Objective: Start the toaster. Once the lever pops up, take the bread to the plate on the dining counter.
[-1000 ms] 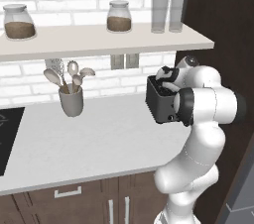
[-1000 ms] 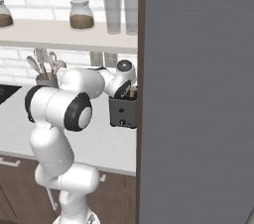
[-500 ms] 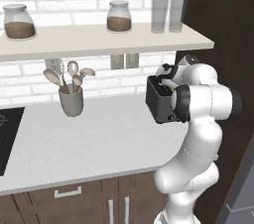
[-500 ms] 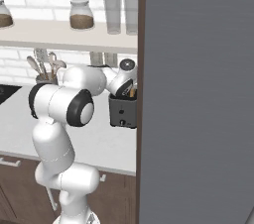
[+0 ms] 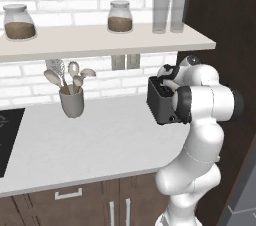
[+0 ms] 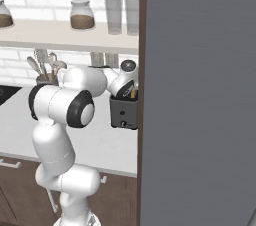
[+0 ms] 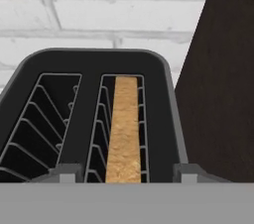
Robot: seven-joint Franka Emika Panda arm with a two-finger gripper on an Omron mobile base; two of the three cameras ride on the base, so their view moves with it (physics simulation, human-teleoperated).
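The black toaster stands at the right end of the pale worktop, against a dark tall cabinet. In the hand view I look down at a slant on the toaster. The bread stands on edge in its right slot, and the left slot is empty. My gripper hovers just above the toaster top, open. Its fingertips straddle the bread slot without touching the slice. The plate and the dining counter are out of view.
A grey utensil cup with spoons stands left of the toaster. A shelf with jars and glasses hangs overhead. The dark cabinet side sits close to the toaster's right. A black hob lies at far left.
The hand has settled slightly closer over the toaster's top. The toaster itself has stayed put.
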